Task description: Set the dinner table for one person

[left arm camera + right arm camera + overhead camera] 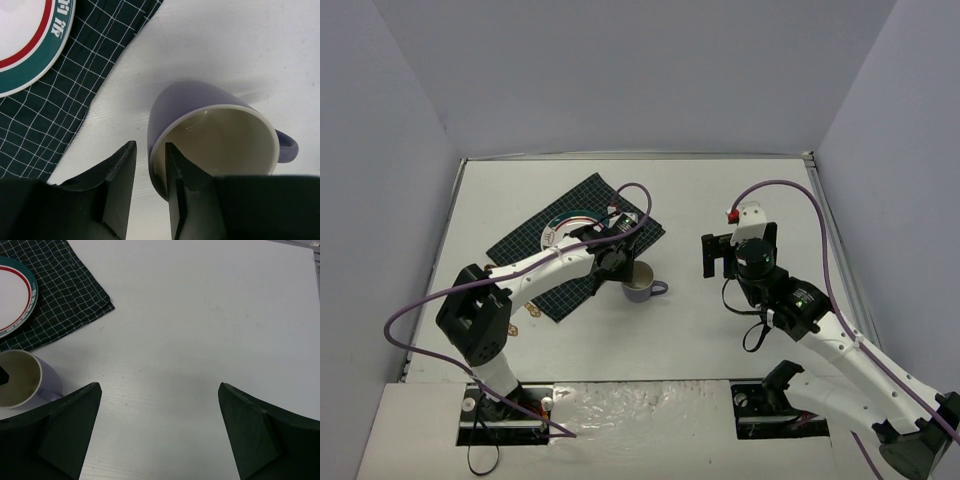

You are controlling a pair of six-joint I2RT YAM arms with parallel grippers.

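Observation:
A lilac mug with a cream inside stands upright on the white dinner table, just off the near right edge of the dark green checked cloth. Its handle points right. My left gripper straddles the mug's rim: one finger is inside the cup, the other is outside, with a gap to the wall. A white plate with a green and red rim lies on the cloth. My right gripper is wide open and empty above bare table.
The mug, plate and cloth show at the left of the right wrist view. Small gold-coloured pieces lie partly hidden by the left arm. Metal rails edge the table; grey walls surround it.

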